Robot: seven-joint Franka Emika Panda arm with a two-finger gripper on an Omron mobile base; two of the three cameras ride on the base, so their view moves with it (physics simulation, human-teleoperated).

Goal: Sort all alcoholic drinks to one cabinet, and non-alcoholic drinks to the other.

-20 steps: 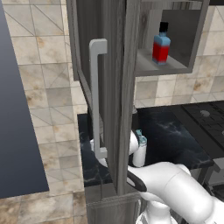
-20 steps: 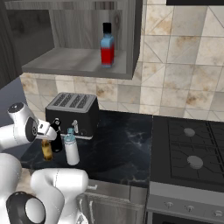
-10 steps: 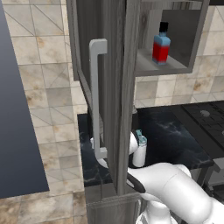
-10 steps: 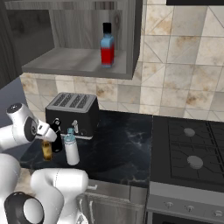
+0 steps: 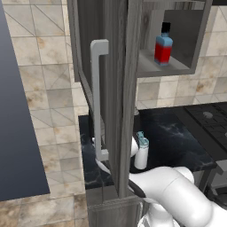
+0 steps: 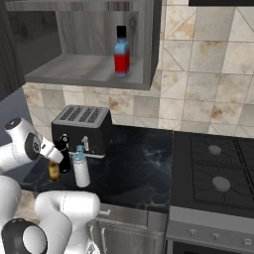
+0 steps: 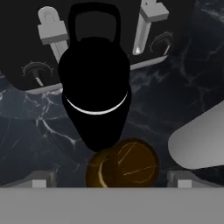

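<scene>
Amber beer bottle (image 7: 122, 164) between open fingers (image 7: 111, 181), black bottle (image 7: 94, 94) touching

Flat, even rendered light, soft and slightly blurred throughout; the black bottle (image 7: 94, 87) reads as a featureless silhouette, one thin white glint across it.

Amber beer bottle (image 7: 122, 164), all-black bottle (image 7: 95, 85), red-and-blue bottle (image 6: 121, 52), dark marbled counter (image 6: 134, 171).
</scene>
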